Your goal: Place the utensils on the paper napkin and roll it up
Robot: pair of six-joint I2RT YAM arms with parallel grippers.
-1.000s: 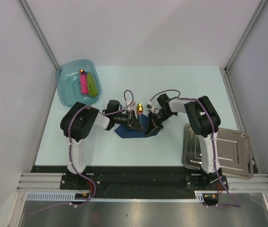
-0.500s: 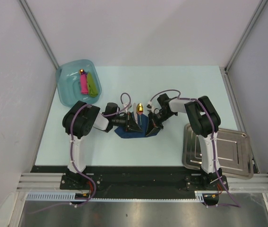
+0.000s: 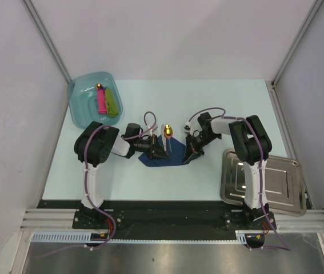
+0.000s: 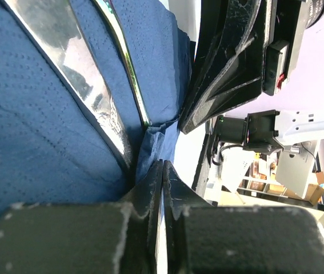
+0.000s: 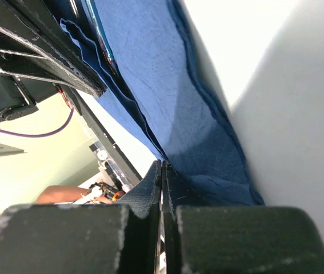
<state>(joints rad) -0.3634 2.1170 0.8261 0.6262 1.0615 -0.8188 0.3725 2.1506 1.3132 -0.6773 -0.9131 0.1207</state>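
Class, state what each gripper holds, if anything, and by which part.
Both pinch the napkin: the left gripper a folded edge, the right gripper the same edge, further right.

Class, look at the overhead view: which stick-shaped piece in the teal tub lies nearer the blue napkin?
The lime-green stick. It lies beside the pink stick, on the side of the tub that faces the napkin.

paper napkin [image 3: 150, 160] mid-table [image 3: 230, 103] | utensils [image 3: 167, 132] on it, one end past its far edge | left pincer [image 3: 163, 152] at the middle of its near edge, right pincer [image 3: 186, 157] at its right | tub [image 3: 77, 111] far left, stick pieces [image 3: 101, 101] inside | tray [image 3: 276, 188] near right
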